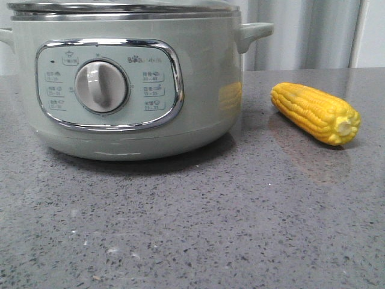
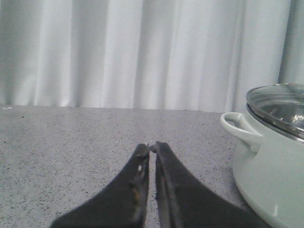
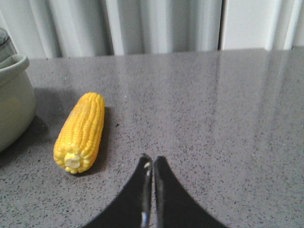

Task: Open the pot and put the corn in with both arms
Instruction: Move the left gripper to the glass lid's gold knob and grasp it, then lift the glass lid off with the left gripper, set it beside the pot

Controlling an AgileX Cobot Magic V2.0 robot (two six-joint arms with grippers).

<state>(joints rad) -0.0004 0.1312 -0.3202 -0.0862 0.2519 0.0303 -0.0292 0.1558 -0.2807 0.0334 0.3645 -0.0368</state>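
The pale grey-green pot (image 1: 132, 90) stands on the grey speckled table (image 1: 198, 229) at the left of the front view, its glass lid (image 2: 280, 107) on and its dial panel facing the camera. The yellow corn cob (image 1: 316, 113) lies on the table to its right, pale stub end toward the camera. Neither gripper shows in the front view. In the left wrist view my left gripper (image 2: 152, 145) is shut and empty, low over the table beside the pot's side handle (image 2: 240, 128). In the right wrist view my right gripper (image 3: 152, 159) is shut and empty, near the corn (image 3: 80, 132).
Pale curtains (image 2: 142, 52) hang behind the table's far edge. The pot's other side handle (image 1: 252, 33) sticks out toward the corn. A slice of the pot (image 3: 12, 102) shows in the right wrist view beside the cob.
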